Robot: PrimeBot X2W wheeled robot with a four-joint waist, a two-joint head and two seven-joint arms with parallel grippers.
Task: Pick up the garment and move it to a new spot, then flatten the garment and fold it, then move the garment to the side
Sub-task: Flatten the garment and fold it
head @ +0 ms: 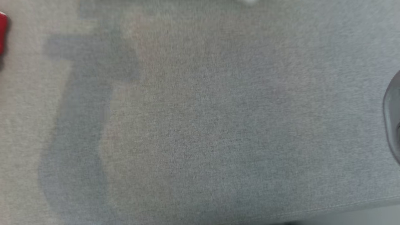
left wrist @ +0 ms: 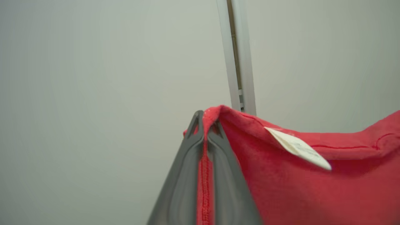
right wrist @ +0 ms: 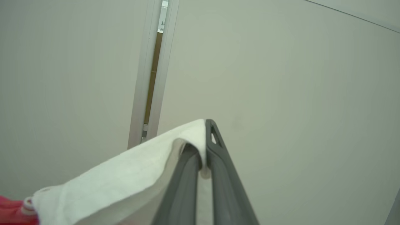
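My left gripper (left wrist: pixel 204 120) sits closest in its wrist view. Its two dark fingers are pinched tight on the stitched hem of the red garment (left wrist: pixel 312 193), and a strip of hem runs up between them and folds over the tips. To one side the cloth spreads out, with a white label (left wrist: pixel 298 148) hanging from its upper edge. Behind it, just above the pinched fold, a pale upright frame (left wrist: pixel 237 56) rises in a plain wall (left wrist: pixel 93 78). My right gripper (right wrist: pixel 203 131) is clamped the same way on a white part (right wrist: pixel 125 178) of the garment, which drapes over one finger and runs down to meet the red cloth at the corner of that view. This grip also sits just below and in front of the frame, which shows a narrow gap. So the garment hangs lifted between both grippers, in front of the frame. From the head camera I look down on a blurred grey fabric surface (head: pixel 200 125) with a sliver of red at its left margin. I cannot tell what the dark rounded shape (head: pixel 392 118) on the right is.
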